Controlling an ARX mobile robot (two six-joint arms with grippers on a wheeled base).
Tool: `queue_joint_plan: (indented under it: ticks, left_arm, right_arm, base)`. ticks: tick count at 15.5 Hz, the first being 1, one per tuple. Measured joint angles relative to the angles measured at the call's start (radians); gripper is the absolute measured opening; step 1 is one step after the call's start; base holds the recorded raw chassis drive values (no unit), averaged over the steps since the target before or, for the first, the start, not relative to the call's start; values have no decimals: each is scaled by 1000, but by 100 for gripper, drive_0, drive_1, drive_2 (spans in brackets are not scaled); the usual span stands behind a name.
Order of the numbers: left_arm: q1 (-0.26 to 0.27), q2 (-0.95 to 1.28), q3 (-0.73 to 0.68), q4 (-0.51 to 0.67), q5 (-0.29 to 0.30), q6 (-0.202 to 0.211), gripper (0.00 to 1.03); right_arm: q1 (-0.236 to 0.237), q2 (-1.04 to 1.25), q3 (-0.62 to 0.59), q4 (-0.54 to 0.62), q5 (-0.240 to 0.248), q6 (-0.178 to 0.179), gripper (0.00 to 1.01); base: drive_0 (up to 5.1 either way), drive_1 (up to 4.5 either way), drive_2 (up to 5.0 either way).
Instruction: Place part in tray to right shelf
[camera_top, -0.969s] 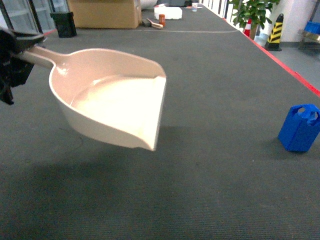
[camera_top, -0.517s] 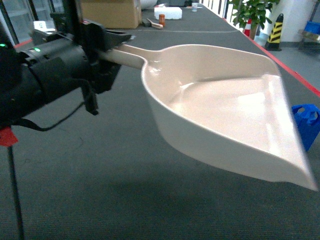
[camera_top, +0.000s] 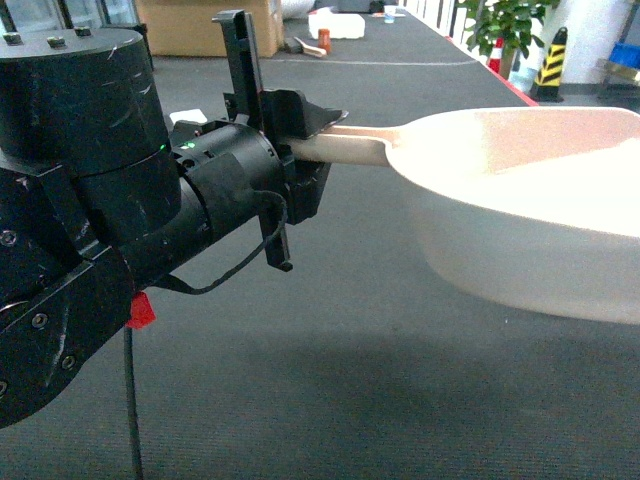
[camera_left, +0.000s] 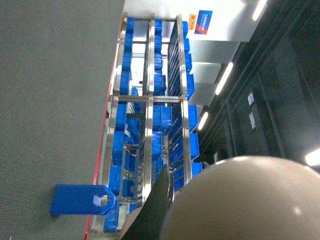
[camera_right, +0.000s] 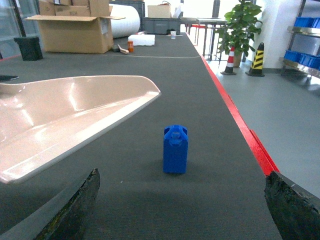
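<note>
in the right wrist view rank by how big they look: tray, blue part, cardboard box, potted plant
1. tray, though it is nearest the camera
2. cardboard box
3. potted plant
4. part

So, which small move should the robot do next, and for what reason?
Probably the right gripper should advance and descend toward the part. Its jaws are open with the part standing upright on the dark mat straight ahead, untouched. The left gripper already holds the tray by its handle, in the air beside the part, so the tray looks ready to receive it.
</note>
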Motion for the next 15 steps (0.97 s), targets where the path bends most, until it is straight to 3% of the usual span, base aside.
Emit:
queue_joint_plan:
  ticks: [6, 7, 8, 9, 10, 11, 12, 13, 15]
  left_arm:
    - [5, 0, 0, 0, -4, 0, 13]
    - [5, 0, 0, 0, -3, 0, 13]
    - [5, 0, 0, 0, -3, 0, 13]
    - [3, 0, 0, 1, -2, 0, 13]
    - [3, 0, 0, -2, -2, 1, 13]
    - [4, 0, -1, 0, -3, 1, 13]
    - [4, 0, -1, 3, -2, 1, 13]
    - [4, 0, -1, -1, -2, 1, 13]
    - [4, 0, -1, 1, -5, 1, 13]
  right_arm:
    - [0, 0, 0, -1, 2, 0, 98]
    - [93, 90, 51, -137, 235, 9, 98]
    - [118, 206, 89, -191, 388, 11, 98]
    - [47, 281, 89, -149, 507, 8, 98]
    - [-62, 341, 90, -64, 503, 5, 98]
    - [-170, 489, 106, 90, 382, -28, 98]
    - [-236, 668, 128, 229, 257, -65, 98]
    - [-272, 809, 156, 331, 175, -86, 98]
    - [-300, 1063, 248, 479, 41, -100, 98]
  base:
    - [0, 0, 0]
    - [0, 0, 0]
    - [0, 0, 0]
    - [0, 0, 0]
    - [0, 0, 0]
    - [0, 0, 0]
    - [0, 0, 0]
    - [0, 0, 0]
    - [0, 0, 0]
